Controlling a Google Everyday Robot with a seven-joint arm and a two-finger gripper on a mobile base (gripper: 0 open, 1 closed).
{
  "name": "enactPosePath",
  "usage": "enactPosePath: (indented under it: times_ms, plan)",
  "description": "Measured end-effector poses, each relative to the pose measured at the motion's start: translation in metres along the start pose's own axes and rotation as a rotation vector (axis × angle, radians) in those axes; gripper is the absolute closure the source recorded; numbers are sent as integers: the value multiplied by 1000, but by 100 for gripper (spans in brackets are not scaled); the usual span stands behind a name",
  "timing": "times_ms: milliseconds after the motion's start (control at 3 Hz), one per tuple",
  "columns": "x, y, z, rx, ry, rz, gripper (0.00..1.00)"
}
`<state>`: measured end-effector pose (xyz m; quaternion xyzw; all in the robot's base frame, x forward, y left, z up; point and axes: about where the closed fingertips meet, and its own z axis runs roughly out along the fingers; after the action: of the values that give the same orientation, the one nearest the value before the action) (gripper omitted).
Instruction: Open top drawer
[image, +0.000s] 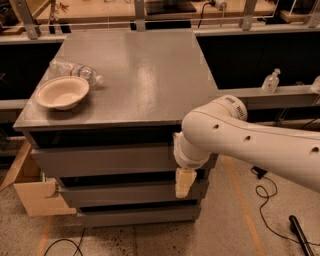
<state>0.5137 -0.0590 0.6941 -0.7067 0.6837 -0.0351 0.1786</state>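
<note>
Grey cabinet top (145, 80), bowl (62, 92) and lying bottle (74, 71) at left (gripper (183, 185) below its front edge)
</note>
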Motion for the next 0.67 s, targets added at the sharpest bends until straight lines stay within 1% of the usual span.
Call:
enactPosePath:
  times_ms: [333, 667]
  plan:
    - [-2, -9, 12, 29, 19, -31, 0]
    - [-4, -16, 28, 34, 43, -58, 0]
